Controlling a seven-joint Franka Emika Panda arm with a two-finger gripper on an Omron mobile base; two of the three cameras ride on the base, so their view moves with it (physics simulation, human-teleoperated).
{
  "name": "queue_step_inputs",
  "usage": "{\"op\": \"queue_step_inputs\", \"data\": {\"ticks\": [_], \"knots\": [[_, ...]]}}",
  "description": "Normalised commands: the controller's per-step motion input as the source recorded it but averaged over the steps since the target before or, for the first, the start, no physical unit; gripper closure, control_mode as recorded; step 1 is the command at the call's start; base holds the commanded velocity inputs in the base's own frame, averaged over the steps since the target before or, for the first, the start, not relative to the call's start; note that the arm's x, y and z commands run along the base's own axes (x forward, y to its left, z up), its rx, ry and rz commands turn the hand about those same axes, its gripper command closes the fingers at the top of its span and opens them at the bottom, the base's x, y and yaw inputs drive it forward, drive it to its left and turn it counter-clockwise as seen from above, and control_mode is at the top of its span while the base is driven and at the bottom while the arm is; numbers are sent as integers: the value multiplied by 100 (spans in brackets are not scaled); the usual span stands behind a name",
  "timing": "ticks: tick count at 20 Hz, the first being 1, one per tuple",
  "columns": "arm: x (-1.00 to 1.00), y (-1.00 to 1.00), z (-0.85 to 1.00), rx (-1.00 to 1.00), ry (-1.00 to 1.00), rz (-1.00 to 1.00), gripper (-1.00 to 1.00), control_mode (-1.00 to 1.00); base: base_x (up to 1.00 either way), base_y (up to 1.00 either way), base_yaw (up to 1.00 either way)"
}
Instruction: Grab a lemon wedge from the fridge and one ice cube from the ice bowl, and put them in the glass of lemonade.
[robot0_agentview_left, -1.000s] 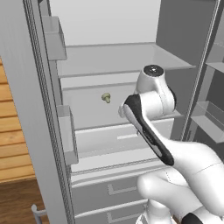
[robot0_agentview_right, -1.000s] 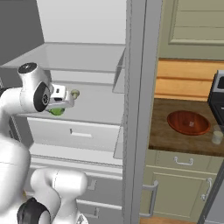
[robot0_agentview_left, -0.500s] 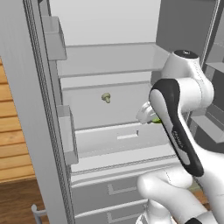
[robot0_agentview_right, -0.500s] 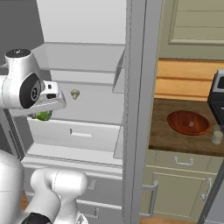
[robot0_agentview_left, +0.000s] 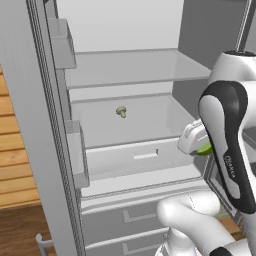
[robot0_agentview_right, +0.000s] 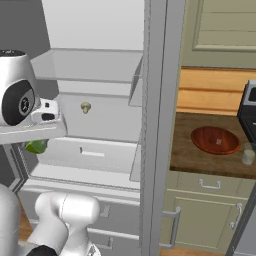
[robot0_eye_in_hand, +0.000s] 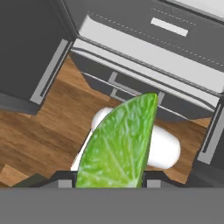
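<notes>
The gripper (robot0_eye_in_hand: 109, 183) is clenched on the lemon wedge (robot0_eye_in_hand: 118, 142), its long axis running up the hand view, at the lower left of the right base view outside the fridge (robot0_agentview_right: 95, 125). The glass of lemonade (robot0_agentview_right: 248, 156) stands at far right on the surface (robot0_agentview_right: 182, 160), just beside the ice bowl (robot0_agentview_right: 216, 140). The fridge's grey upright (robot0_agentview_right: 156, 125) stands between them; a small mushroom-like item (robot0_agentview_right: 86, 107) remains inside.

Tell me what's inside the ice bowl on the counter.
The ice bowl holds one small pale speck near its middle, probably an ice cube. Its near rim hides part of the inside.
</notes>
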Motion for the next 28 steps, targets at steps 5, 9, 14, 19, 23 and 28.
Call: {"op": "queue_step_inputs", "data": {"ticks": [5, 9, 14, 19, 23, 28], "knots": [[-26, -17, -30, 0, -1, -1, 100, -100, 0, 0, 0], [0, 0, 0, 0, 0, 0, 100, -100, 0, 0, 0], [0, 0, 0, 0, 0, 0, 100, -100, 0, 0, 0], [-1, 0, 0, 0, 0, 0, 100, 100, -17, -2, 0], [0, 0, 0, 0, 0, 0, 100, 100, -91, -21, 0], [0, 0, 0, 0, 0, 0, 100, 100, -100, -38, -4]]}}
